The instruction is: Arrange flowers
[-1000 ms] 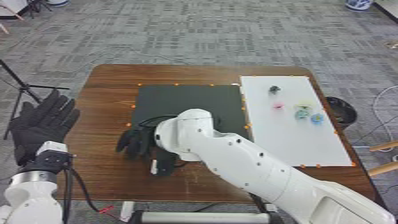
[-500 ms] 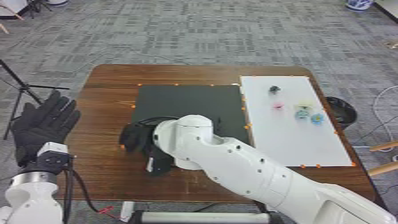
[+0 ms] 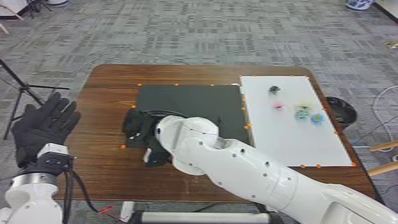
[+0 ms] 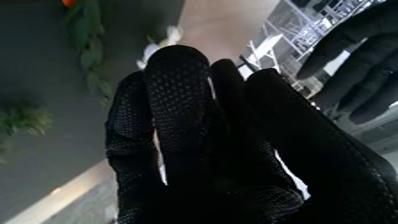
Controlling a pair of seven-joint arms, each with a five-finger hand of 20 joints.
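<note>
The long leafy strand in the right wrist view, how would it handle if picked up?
The leafy strand would probably feel light, being slender with small leaves. It may flop or sway, given its long, narrow shape.

It looks like a robotics lab in an office-style room, with grey patterned carpet (image 3: 178,42) underfoot and a black tripod (image 3: 24,88) beside the counter (image 3: 102,112). Two white robot arms (image 3: 266,176), trailing cables (image 3: 83,188) and sheets (image 3: 306,145) edged with orange markers (image 3: 123,146) suggest a test station.
</note>
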